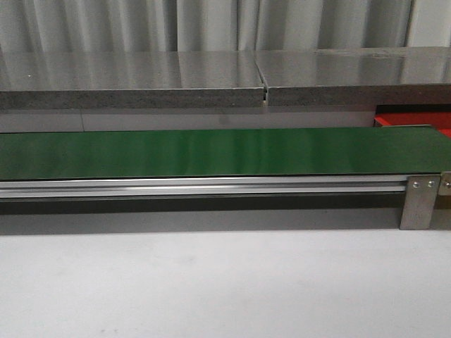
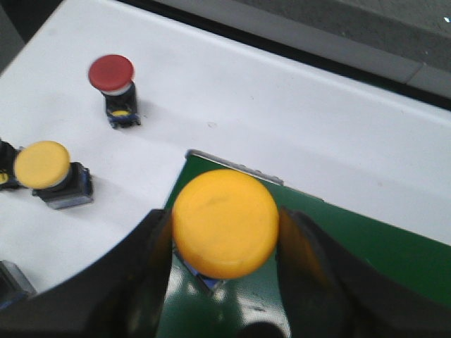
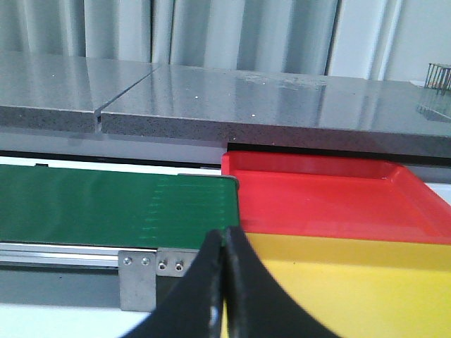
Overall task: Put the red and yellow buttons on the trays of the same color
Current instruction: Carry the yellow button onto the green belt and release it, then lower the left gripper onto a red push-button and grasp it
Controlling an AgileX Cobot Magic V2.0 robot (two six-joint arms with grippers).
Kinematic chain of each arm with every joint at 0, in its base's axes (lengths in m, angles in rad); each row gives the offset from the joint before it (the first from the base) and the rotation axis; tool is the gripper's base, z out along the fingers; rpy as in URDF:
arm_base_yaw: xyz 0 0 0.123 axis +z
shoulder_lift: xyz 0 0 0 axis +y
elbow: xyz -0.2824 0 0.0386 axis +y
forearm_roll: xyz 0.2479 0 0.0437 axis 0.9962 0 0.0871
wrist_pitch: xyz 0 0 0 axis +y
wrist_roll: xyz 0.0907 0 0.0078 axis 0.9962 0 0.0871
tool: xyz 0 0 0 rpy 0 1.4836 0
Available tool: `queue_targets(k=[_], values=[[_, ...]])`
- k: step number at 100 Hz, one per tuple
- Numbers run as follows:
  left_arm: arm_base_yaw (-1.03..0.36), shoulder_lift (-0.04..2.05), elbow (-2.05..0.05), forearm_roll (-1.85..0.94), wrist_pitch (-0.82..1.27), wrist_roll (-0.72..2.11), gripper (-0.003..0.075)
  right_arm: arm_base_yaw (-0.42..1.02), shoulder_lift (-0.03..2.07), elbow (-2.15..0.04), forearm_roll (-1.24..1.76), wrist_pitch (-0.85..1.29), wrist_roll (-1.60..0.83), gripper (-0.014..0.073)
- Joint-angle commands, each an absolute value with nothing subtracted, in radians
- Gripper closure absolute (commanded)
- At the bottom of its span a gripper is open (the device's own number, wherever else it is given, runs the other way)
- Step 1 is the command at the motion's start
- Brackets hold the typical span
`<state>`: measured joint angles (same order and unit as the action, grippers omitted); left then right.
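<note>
A yellow button (image 2: 224, 211) sits between my left gripper's (image 2: 225, 224) two dark fingers, which press on both sides of its cap, right above the end of the green belt (image 2: 352, 246). On the white table beside it stand a red button (image 2: 111, 73) and another yellow button (image 2: 42, 164). In the right wrist view my right gripper (image 3: 225, 238) is shut with nothing in it, close in front of the yellow tray (image 3: 338, 282). The red tray (image 3: 317, 197) lies just behind the yellow one, at the belt's end. Neither gripper shows in the front view.
The long green belt (image 1: 211, 153) runs across the front view on a metal rail with a bracket (image 1: 421, 202). A grey stone ledge (image 1: 211, 81) lies behind it, and the red tray's corner (image 1: 426, 121) shows at the right. A dark part (image 2: 10, 282) lies at the left wrist view's edge.
</note>
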<state>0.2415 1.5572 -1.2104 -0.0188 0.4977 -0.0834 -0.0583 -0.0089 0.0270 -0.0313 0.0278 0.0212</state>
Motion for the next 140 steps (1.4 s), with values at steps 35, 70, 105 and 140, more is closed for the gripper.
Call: queue_targets(k=[35, 70, 105, 140], values=[[0.195, 1.534, -1.084, -0.061, 0.28, -0.081, 0.0459, -0.063, -0.025, 0.017, -0.039, -0.054, 0.021, 0.066], [0.195, 1.557, -1.091, -0.049, 0.283, -0.081, 0.0111, -0.063, -0.025, 0.017, -0.039, -0.054, 0.021, 0.066], [0.206, 1.479, -1.186, -0.135, 0.294, -0.081, 0.0101, -0.063, -0.025, 0.017, -0.039, -0.054, 0.021, 0.066], [0.367, 1.572, -1.39, -0.151, 0.538, -0.081, 0.0102, -0.063, -0.025, 0.017, -0.039, -0.054, 0.021, 0.066]])
